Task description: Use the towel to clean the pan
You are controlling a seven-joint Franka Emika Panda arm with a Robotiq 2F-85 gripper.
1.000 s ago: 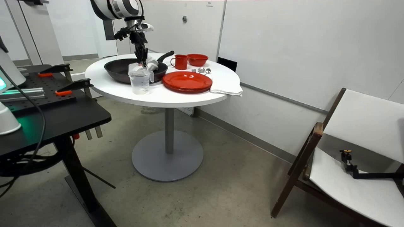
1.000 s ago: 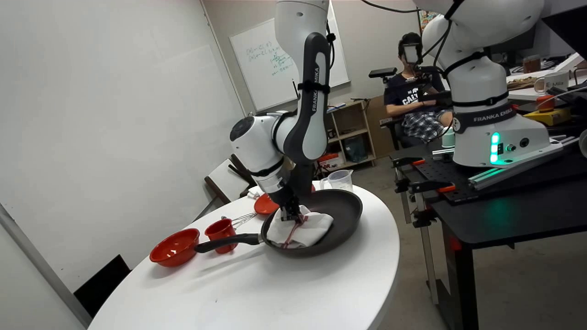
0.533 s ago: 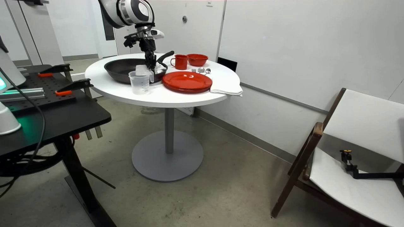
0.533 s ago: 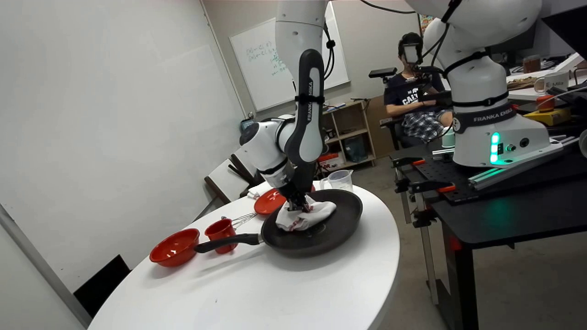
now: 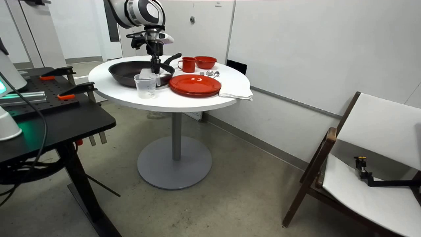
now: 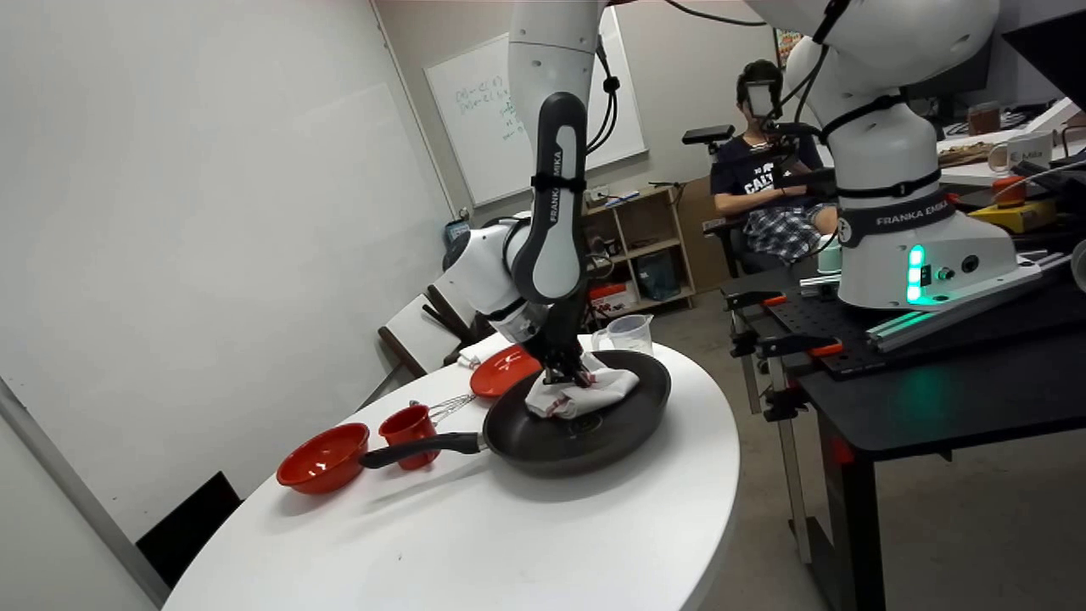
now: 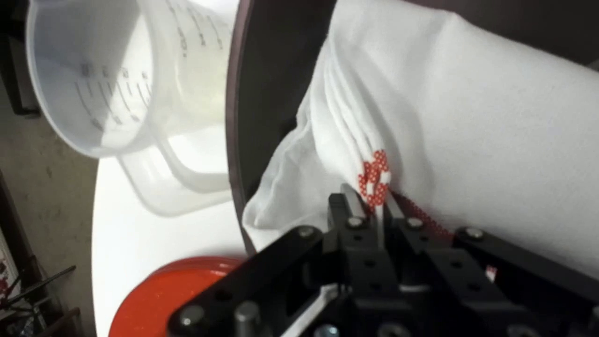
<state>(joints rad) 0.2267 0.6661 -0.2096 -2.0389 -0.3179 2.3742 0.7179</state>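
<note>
My gripper (image 7: 373, 206) pinches white towel (image 7: 468, 117) in pan (image 7: 278, 65) by a red-patterned fold. Measuring cup (image 7: 189, 79) beside rim; red plates (image 7: 164, 299) near.

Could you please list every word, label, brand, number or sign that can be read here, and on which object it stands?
"FRANKA EMIKA": robot base
"FRANK" and "MIKA": arm link, the rest under a black strap
"CALT": seated person's shirt, the line above too small
"Mila": white mug, slightly uncertain
Too small or blurred to read: whiteboard handwriting, measuring jug markings, wall label.
</note>
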